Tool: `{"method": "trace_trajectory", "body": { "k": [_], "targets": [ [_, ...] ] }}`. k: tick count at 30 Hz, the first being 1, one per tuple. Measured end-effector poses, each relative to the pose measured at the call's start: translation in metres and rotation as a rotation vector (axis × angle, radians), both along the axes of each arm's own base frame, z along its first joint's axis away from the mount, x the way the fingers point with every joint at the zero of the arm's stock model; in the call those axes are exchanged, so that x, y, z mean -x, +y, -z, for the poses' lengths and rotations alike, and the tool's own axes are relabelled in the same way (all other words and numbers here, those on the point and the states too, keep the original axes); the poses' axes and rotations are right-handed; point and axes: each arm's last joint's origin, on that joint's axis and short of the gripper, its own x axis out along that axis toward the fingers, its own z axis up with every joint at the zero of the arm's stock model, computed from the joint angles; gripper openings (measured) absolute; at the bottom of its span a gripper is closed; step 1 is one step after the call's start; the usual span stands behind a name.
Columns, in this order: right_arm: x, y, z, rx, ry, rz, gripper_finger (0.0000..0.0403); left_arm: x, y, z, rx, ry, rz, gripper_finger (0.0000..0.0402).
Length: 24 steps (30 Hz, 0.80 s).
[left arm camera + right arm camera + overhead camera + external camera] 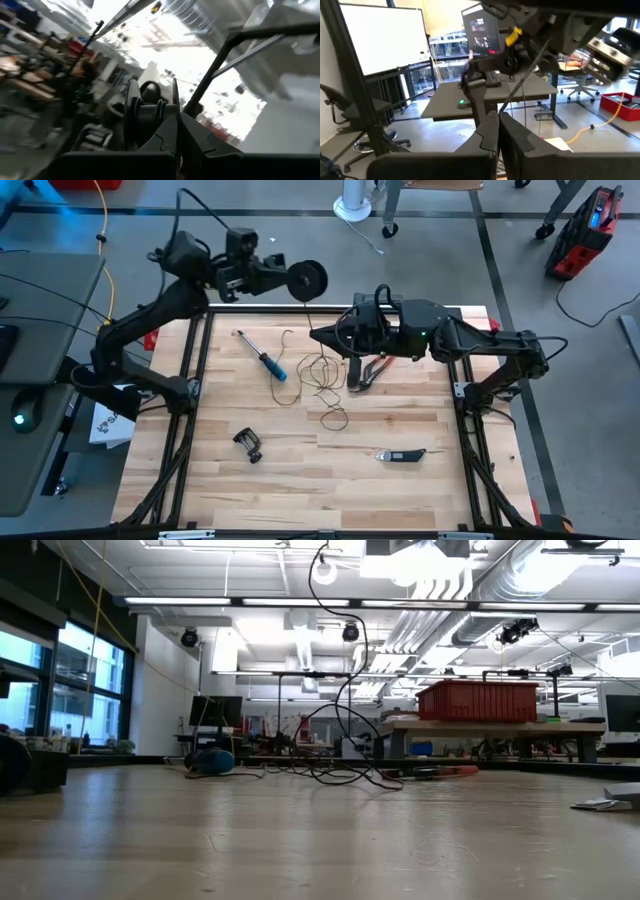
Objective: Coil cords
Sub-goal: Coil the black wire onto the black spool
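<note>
The small round black reel [306,280] hangs above the table's far edge, with my left gripper [283,276] shut on it. In the left wrist view the reel [150,112] shows edge-on just past the fingers. The hair-thin dark cord [320,372] lies in loose loops on the wooden table, between a screwdriver and the red pliers. In the low view the cord [340,765] rises from those loops. My right gripper [316,335] hovers over the loops, shut on the cord. My left gripper holds the reel by its near edge [172,120], coming at it level from the table's left side. The fingers hide the exact spot. The reel stands on edge, lifted clear of the table. My right gripper pinches the cord's single strand [506,106] at the fingertips [492,132], coming level from the table's right side. From the pinch the strand runs fairly straight up and away, and the rest lies slack on the table.
A blue-handled screwdriver [264,357] lies left of the loops and the red pliers [366,372] lie right of them. A black clamp [248,444] and a dark utility knife [402,454] sit nearer the front edge. Black frame rails border the table.
</note>
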Motion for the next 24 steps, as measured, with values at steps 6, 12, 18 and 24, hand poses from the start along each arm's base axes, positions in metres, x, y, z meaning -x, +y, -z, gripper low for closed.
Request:
{"method": "trace_trajectory", "body": {
  "k": [6,12,18,24],
  "targets": [
    [0.001,-0.003,0.0,0.0,0.009,0.012,0.0,0.028,0.001,-0.001,-0.069,0.095,-0.089,0.0],
    [0.001,-0.007,0.002,-0.006,0.027,0.02,0.0,0.047,-0.005,0.001,-0.109,0.165,-0.139,0.0],
    [0.001,-0.008,0.002,-0.016,0.027,0.026,0.0,0.06,-0.009,0.0,-0.164,0.183,-0.232,0.0],
    [0.001,-0.011,0.003,-0.013,0.035,0.092,0.0006,0.062,-0.01,-0.001,-0.174,0.176,-0.236,0.0]
  ]
}}
